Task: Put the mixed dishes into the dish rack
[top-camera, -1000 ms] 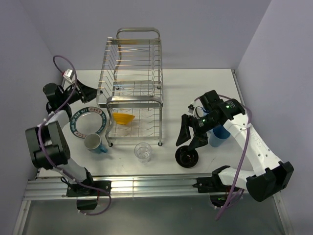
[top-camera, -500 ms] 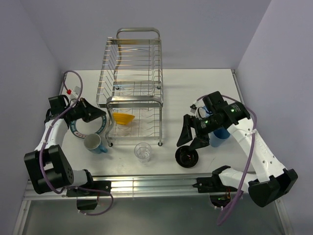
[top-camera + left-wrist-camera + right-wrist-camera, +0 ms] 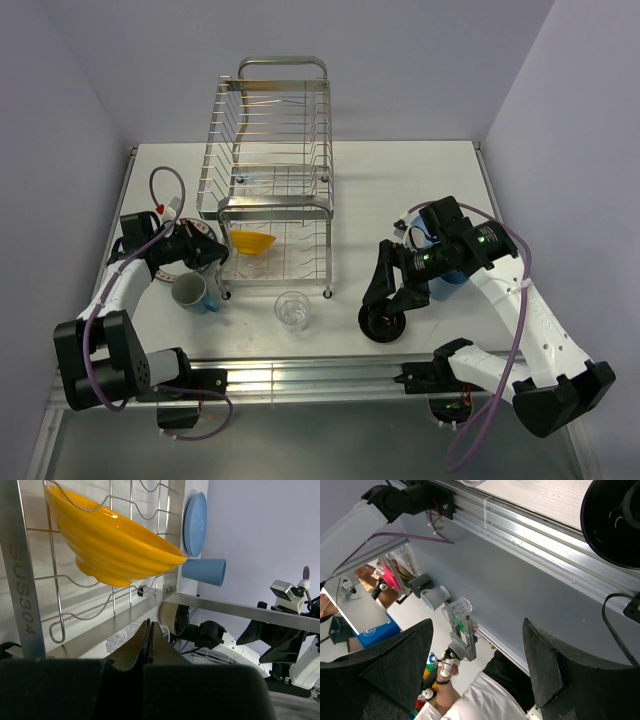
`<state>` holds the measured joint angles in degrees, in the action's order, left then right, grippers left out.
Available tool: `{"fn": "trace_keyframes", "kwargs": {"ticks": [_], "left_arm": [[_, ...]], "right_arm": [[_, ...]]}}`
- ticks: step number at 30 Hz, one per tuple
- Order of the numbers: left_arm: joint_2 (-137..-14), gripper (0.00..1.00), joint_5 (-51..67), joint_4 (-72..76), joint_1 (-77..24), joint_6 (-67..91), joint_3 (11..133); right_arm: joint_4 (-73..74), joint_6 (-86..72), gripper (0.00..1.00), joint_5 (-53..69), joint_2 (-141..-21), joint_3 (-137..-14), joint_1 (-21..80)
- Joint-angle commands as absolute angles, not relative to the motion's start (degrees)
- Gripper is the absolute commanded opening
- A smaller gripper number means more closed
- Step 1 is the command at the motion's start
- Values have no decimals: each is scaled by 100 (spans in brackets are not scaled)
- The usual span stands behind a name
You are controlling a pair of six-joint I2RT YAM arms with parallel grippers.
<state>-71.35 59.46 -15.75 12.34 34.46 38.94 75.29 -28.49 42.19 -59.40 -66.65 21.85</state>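
The silver dish rack (image 3: 270, 160) stands at the back middle, with the yellow-orange bowl (image 3: 252, 242) in its lower tier. The bowl fills the upper left of the left wrist view (image 3: 115, 550). My left gripper (image 3: 216, 256) is shut and empty at the rack's lower left corner (image 3: 150, 625), over the green-rimmed plate (image 3: 160, 270), which my arm mostly hides. The teal-and-white mug (image 3: 192, 292) and the clear glass (image 3: 292, 310) stand in front of the rack. My right gripper (image 3: 390, 290) is open high above the black bowl (image 3: 383, 322). The blue cup (image 3: 452, 272) is behind it.
Through the rack, the left wrist view shows the blue plate (image 3: 195, 524) beside the blue cup (image 3: 204, 572). The right wrist view looks past the table's metal front rail (image 3: 530, 535), with the black bowl (image 3: 615, 520) at its top right. Walls close in on both sides.
My left arm has swung from the back left to the rack's lower front corner, covering the plate. My right gripper has stayed nearly still above the black bowl.
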Motion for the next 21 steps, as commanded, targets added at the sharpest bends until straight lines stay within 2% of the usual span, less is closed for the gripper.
{"fn": "trace_keyframes", "kwargs": {"ticks": [1, 21], "left_arm": [[-7215, 0, 5792, -1143, 1125, 3647, 3972], [-8560, 0, 5520, -388, 615, 4148, 4816]], "right_arm": [[7242, -2962, 79, 4192, -5783, -6618, 2153], [7198, -3269, 79, 4034, -5449, -6451, 2153]]}}
